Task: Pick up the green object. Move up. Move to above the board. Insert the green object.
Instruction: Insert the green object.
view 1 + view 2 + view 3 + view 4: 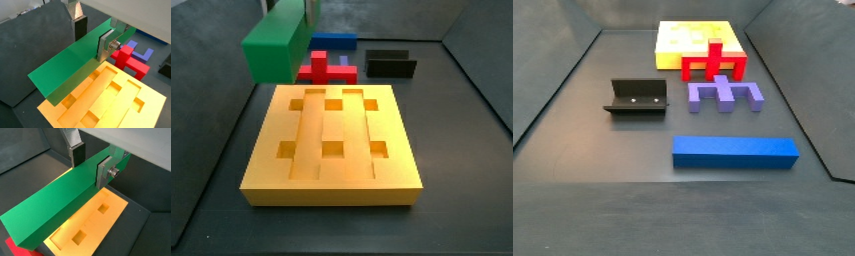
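2 fingers: the gripper (92, 37) hangs above the board's edge, its silver plates (107, 44) clamped on the green object (70, 65) near its middle, so the bar runs out well to both sides of the grip.
Green object: held in the air, clear of everything; in a side view it (278, 40) floats off the board's far corner, above the floor, not over the grooves.
Board: the yellow-orange slab (318, 175) lies flat, with 2 lengthwise grooves and 6 square holes, all of them bare as far as I can see.
Key relation: in both wrist views the bar (53, 203) hangs along 1 long edge of the board (117, 210), roughly parallel to the grooves, yet offset to the side; I judge it needs a sideways shift over a groove before any lowering.
Long axis: level, or close to it, lying along the board's length; I cannot tell whether there is a slight tilt.
Step in hand: my guess is the move to above the board, not yet finished.
Neighbours: the red cross-shaped block (715, 62) sits just beside the board's end; the purple block (727, 96), the blue bar (735, 152) and the fixture (640, 97) lie well apart from the carry path.
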